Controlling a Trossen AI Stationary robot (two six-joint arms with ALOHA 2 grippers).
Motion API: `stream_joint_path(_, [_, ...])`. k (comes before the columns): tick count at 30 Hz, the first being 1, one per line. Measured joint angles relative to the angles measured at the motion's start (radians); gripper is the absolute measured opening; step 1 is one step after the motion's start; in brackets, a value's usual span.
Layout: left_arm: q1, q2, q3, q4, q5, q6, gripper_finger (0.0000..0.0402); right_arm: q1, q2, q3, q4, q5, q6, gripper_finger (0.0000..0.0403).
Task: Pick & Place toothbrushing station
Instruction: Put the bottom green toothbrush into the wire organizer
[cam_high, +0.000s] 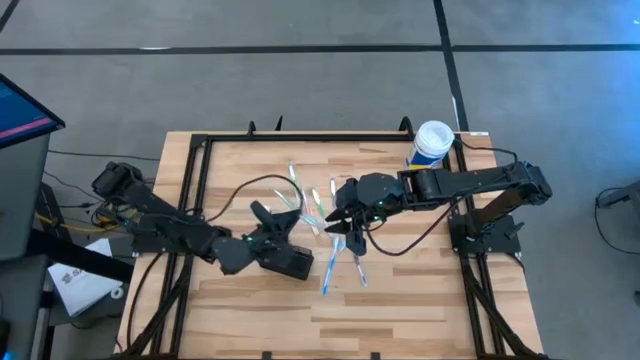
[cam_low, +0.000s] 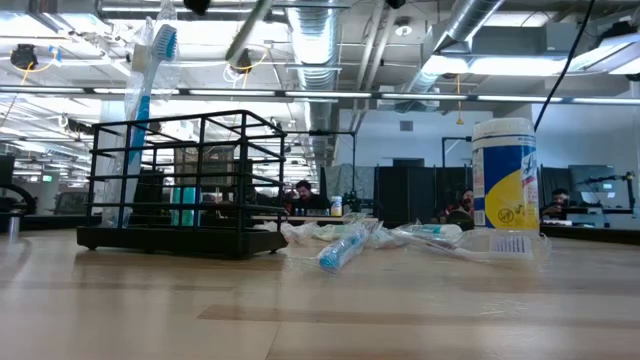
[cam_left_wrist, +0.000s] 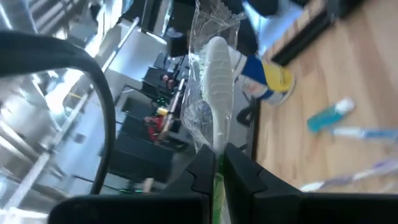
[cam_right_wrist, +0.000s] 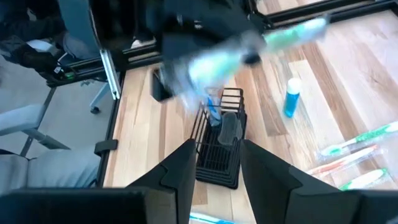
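Note:
The toothbrushing station is a black wire holder standing on the wooden table, left of centre. It shows in the low view and in the right wrist view, and a blue toothbrush stands upright in it. My left gripper hangs just beyond the station, shut on a wrapped white-and-green toothbrush. My right gripper hovers open over the table's middle, with nothing between its fingers. My left gripper pinches the wrapped toothbrush between its two fingers around the middle of the brush. The brush lies across the fingers and sticks out on both sides of them. The fingers point level, and the brush is clear of the table.
Several wrapped toothbrushes lie loose on the table's middle, and several show in the low view. A small blue tube lies near them. A white-lidded yellow-and-white canister stands at the far right corner. A black frame edges the table.

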Motion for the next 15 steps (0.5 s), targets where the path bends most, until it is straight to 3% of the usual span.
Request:
stream_joint_path(3, [-0.023, -0.063, 0.0, -0.078, 0.032, -0.16, 0.0005, 0.0, 0.0, 0.0, 0.003, 0.0, 0.0, 0.0118])
stream_joint_path(9, [-0.035, -0.186, 0.0, -0.305, 0.217, -0.513, 0.0005, 0.0, 0.0, 0.0, 0.003, 0.0, 0.0, 0.0118])
stream_joint_path(15, [-0.032, -0.253, 0.0, -0.429, 0.323, -0.688, 0.0005, 0.0, 0.0, 0.0, 0.003, 0.0, 0.0, 0.0118])
